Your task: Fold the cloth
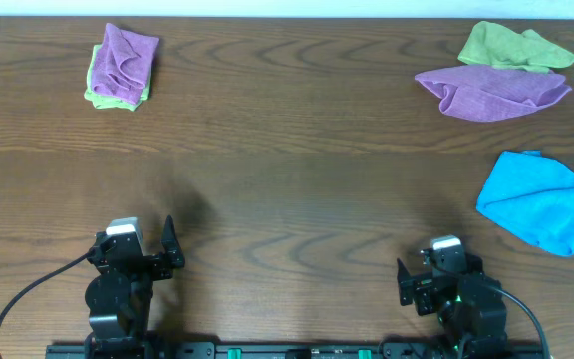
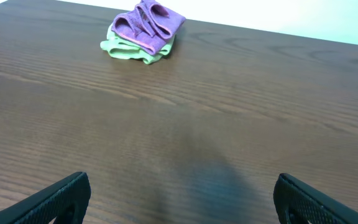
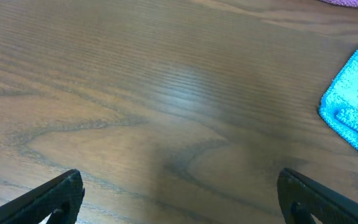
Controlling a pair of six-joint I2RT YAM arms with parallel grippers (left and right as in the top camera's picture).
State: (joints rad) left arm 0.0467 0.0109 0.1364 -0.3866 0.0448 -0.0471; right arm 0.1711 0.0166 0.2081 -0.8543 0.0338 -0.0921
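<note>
Honestly, both the left gripper (image 2: 182, 184) and right gripper (image 3: 180, 180) sit wide open and empty at the near edge, while the cloth (image 1: 128, 55) lies bunched on a lime-green cloth (image 1: 96, 93) by the far-left corner, dead ahead of the left arm.

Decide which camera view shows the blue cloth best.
The overhead view: the whole blue cloth lies in frame. The right wrist view catches only part, cut off at the edge; the left wrist view misses it.
</note>
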